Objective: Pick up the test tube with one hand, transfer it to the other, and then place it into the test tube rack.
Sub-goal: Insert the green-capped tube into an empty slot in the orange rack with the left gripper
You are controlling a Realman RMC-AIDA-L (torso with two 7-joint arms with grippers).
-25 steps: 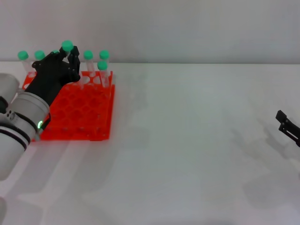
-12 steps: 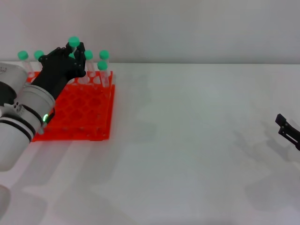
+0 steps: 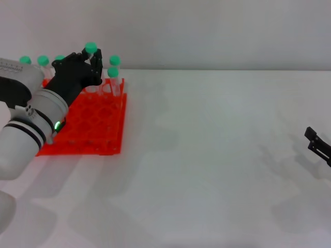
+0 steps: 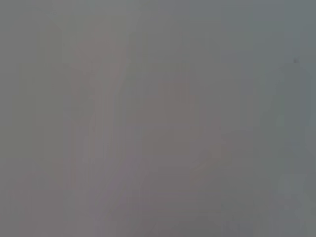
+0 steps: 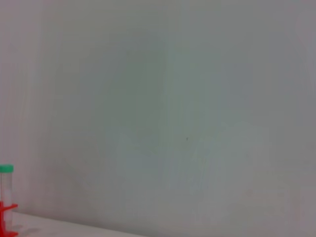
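My left gripper (image 3: 88, 63) is shut on a test tube, whose green cap (image 3: 90, 48) sticks up above the fingers. It holds the tube over the back edge of the orange-red test tube rack (image 3: 95, 126). The tube's clear body is mostly hidden by the fingers. Several other green-capped tubes (image 3: 113, 72) stand in the rack's back rows. My right gripper (image 3: 316, 142) sits low at the far right edge of the table, open and empty. The left wrist view shows only blank grey.
The white table (image 3: 217, 155) stretches from the rack to the right gripper. A pale wall runs behind it. The right wrist view shows that wall, one green-capped tube (image 5: 6, 185) and a corner of the rack (image 5: 6, 219).
My left gripper has moved to the right along the rack's back rows with the tube in it. The right gripper has dropped slightly.
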